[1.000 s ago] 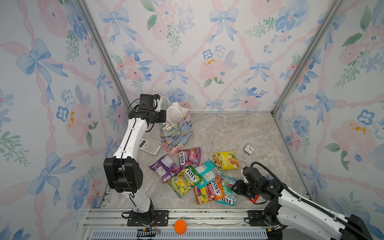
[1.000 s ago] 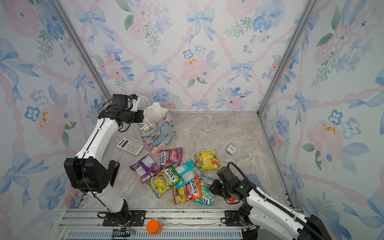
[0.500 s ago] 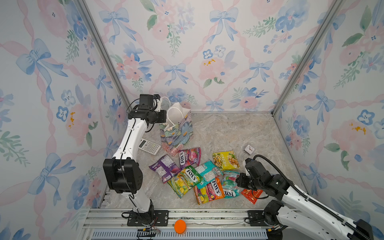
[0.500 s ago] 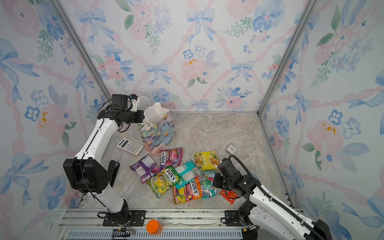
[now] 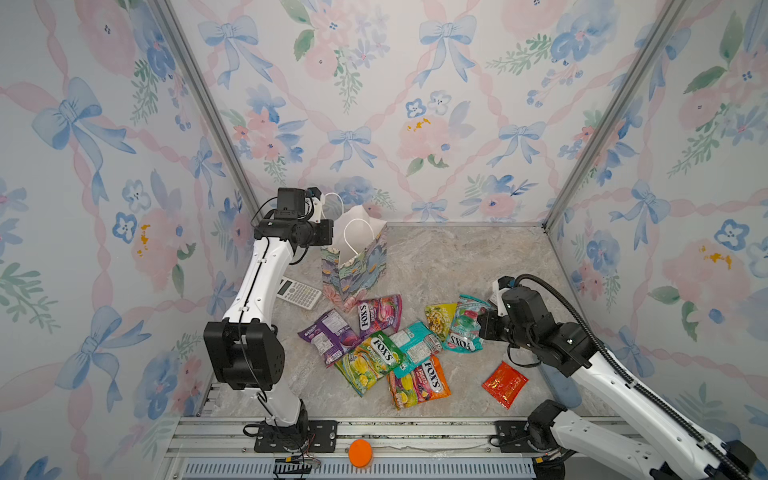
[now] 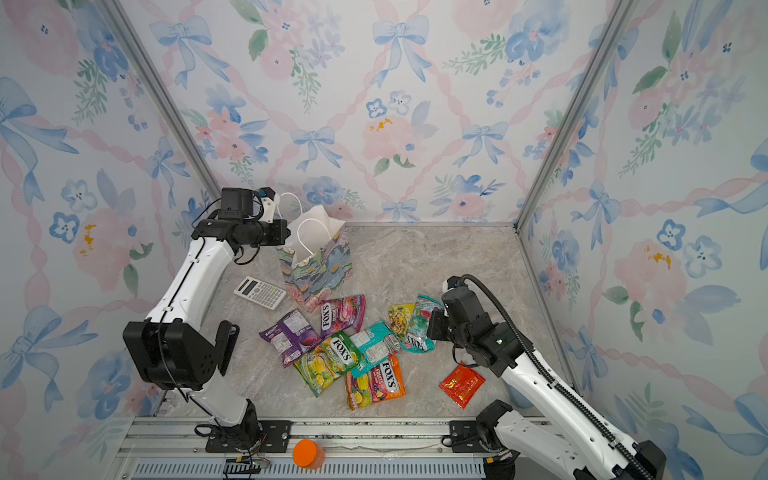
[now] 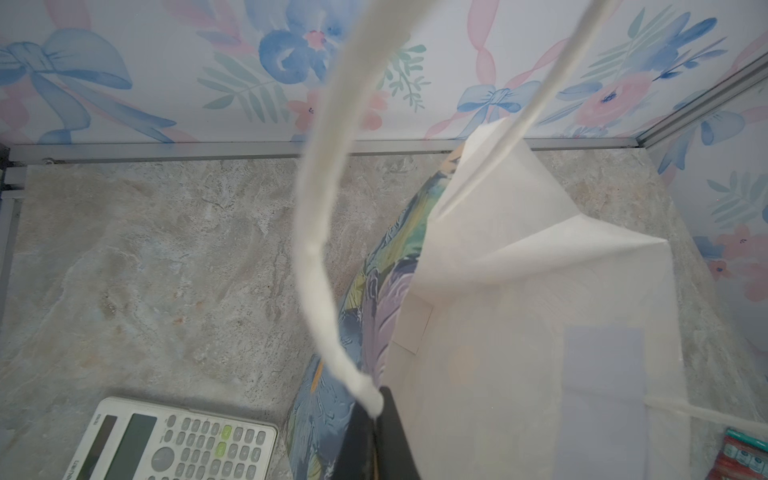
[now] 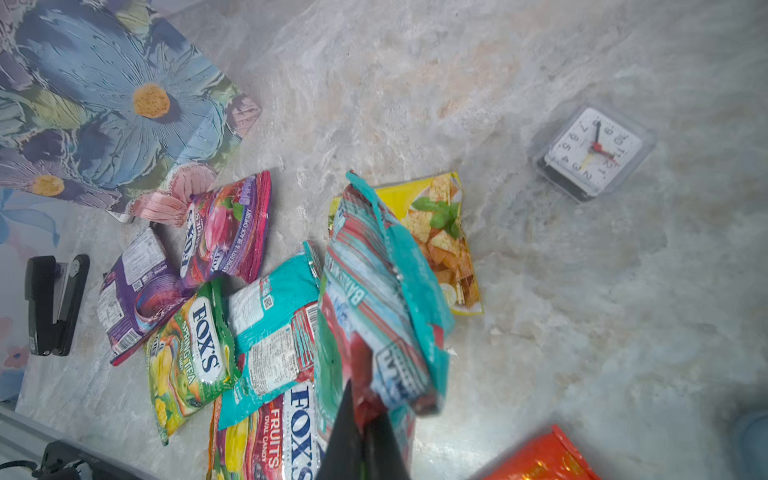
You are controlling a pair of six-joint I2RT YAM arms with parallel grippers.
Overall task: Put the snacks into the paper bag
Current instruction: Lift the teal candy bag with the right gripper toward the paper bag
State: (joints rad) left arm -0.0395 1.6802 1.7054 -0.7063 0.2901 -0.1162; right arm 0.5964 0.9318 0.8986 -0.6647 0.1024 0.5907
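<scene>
Reaching into the rear-left corner, the left arm has its pincer [image 7: 376,411] closed on one white cord handle [image 7: 320,249] of the paper bag [image 5: 357,270], with the loop raised above the bag's mouth. The bag stands upright, a little tilted, close to the back wall, with its mouth open and the white lining showing. A calculator [image 5: 299,293] lies just left of the bag's base, between the bag and the left forearm, so that side is tight. To the right of the bag the marble worktop [image 5: 457,257] runs bare to the back rail and the right corner post.

In front of the bag the snacks overlap in a heap. It holds a purple packet [image 5: 328,338], a pink packet [image 5: 378,316] right up against the bag's lower corner, a green-yellow packet [image 5: 372,361], a teal packet [image 5: 417,343] and an orange packet [image 5: 419,382] nearest the front rail. A yellow packet [image 5: 439,318] lies at the heap's right edge.

The right pincer [image 8: 363,415] is clamped on one end of a striped teal packet [image 5: 465,324], which droops across the yellow one. I cannot tell whether it fully clears the worktop. The bag is well apart from this pincer, to the left and further back, with the pink packet and bare worktop between them. A red sachet [image 5: 505,384] lies alone near the front, beside the right arm. A small square clock [image 8: 592,151] sits towards the right wall.
</scene>
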